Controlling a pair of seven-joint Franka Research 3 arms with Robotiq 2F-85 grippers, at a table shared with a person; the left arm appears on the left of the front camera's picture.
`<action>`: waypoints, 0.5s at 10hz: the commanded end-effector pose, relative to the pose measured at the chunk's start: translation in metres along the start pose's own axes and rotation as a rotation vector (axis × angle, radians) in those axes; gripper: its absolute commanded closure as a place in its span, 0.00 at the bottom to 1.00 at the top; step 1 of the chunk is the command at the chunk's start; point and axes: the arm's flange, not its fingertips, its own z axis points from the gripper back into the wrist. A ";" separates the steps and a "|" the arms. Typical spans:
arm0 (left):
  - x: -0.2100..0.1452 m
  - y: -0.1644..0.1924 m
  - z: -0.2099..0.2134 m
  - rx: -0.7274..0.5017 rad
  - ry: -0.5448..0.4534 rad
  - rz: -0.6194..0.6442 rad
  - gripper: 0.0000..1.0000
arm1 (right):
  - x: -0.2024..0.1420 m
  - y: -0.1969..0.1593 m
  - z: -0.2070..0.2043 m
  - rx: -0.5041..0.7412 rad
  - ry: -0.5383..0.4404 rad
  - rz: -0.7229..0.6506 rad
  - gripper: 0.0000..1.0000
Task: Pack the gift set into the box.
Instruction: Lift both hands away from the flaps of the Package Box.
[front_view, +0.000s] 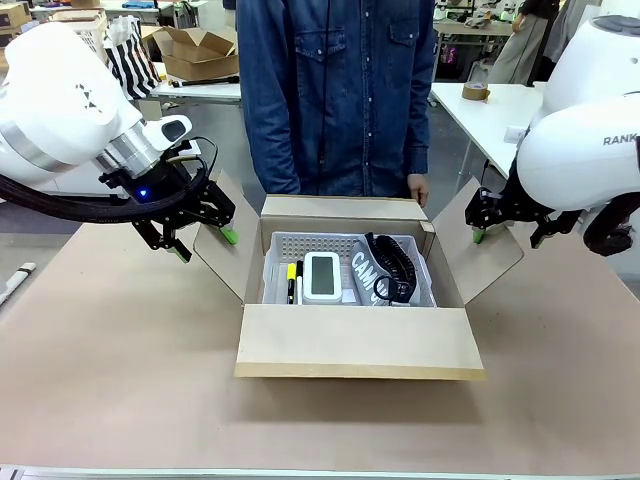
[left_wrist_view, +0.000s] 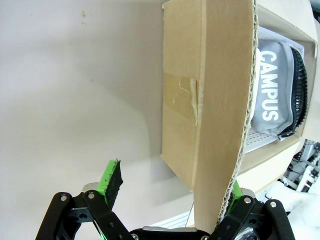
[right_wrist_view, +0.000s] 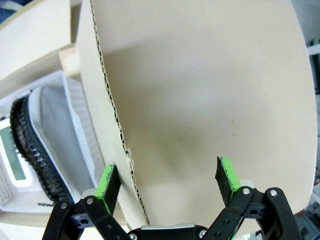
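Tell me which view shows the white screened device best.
The front view: the white device lies whole, screen up, in the tray between the highlighter and the grey pouch. The right wrist view catches just its edge at the picture's left border; the left wrist view looks at the box flap and pouch.

The box (front_view: 355, 343) stands open above; raised side flaps (front_view: 224, 252) block both sides.

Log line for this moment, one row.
gift set in box | left gripper open, astride left flap | right gripper open, astride right flap | top open
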 end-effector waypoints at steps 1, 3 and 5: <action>0.000 0.000 0.001 0.013 -0.006 0.003 0.00 | 0.002 -0.001 0.003 -0.001 0.002 -0.003 0.00; 0.000 0.000 0.001 0.013 -0.006 0.003 0.00 | 0.002 -0.001 0.003 -0.001 0.002 -0.003 0.00; 0.000 0.000 0.001 0.013 -0.006 0.003 0.00 | 0.002 -0.001 0.003 -0.001 0.002 -0.003 0.00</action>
